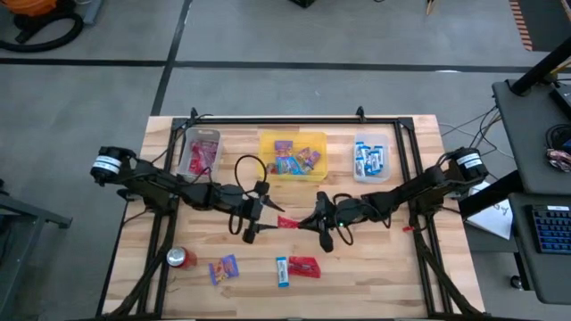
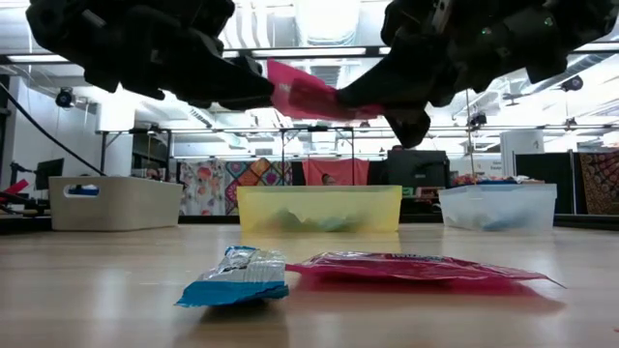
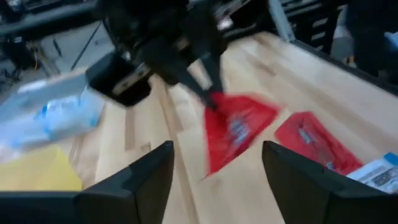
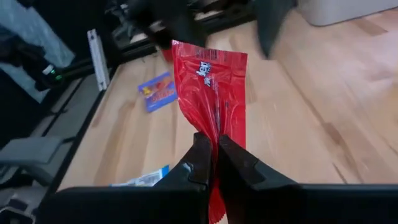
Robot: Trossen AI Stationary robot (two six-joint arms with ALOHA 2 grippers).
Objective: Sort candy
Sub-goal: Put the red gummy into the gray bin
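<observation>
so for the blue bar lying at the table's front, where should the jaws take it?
The blue bar lies flat with its long axis running front to back, and a red packet sits close on its right. Probably best to come straight down and pinch across the narrow width at mid-length, keeping the jaw on that side clear of the packet.

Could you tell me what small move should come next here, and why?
Probably the left claw should move in around the red packet's free end: the right claw holds it pinched above the table, while the left one is open just short of it.
</observation>
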